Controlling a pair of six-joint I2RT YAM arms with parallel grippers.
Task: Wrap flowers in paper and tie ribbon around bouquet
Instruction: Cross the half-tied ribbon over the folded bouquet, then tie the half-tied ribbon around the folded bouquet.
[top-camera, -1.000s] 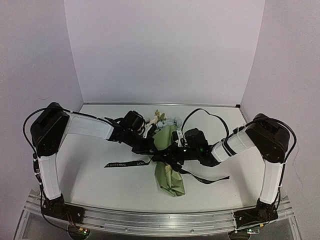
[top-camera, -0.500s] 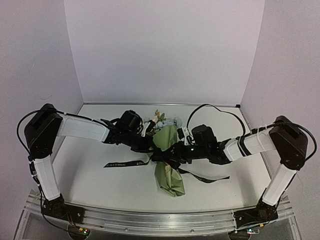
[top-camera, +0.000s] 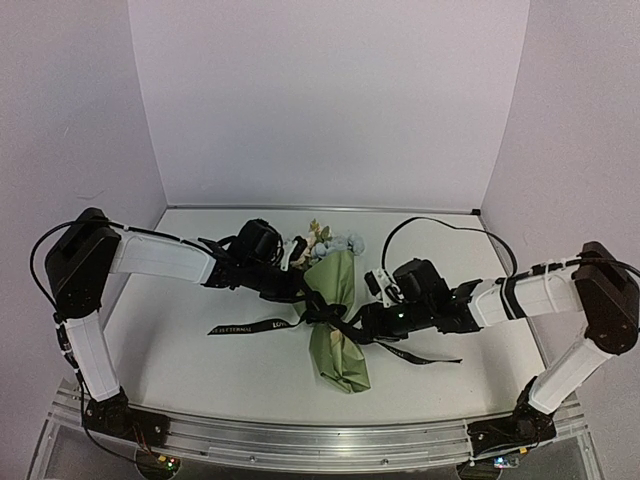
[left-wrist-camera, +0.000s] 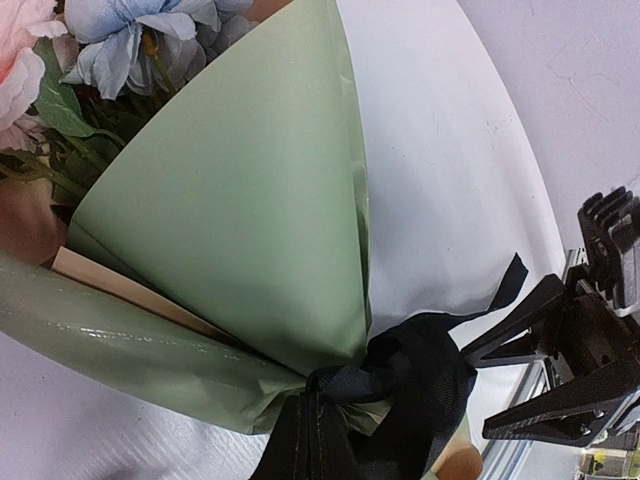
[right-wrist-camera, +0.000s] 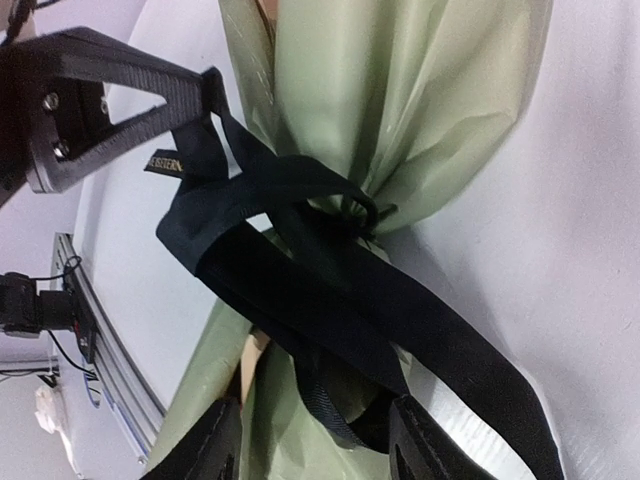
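Left end effector (right-wrist-camera: 203, 86) is pinching the ribbon (right-wrist-camera: 300, 262) knotted around the bouquet (top-camera: 341, 362), which is lying mid-worktop (top-camera: 200, 372); right end effector (right-wrist-camera: 316, 438) is standing open astride the ribbon's tail.

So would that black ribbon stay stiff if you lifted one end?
Probably floppy: the ribbon lies limp along the table and folds softly where it is tied. It looks like thin cloth, so it is likely very light. Since it is tied round the paper, tugging might drag that along too.
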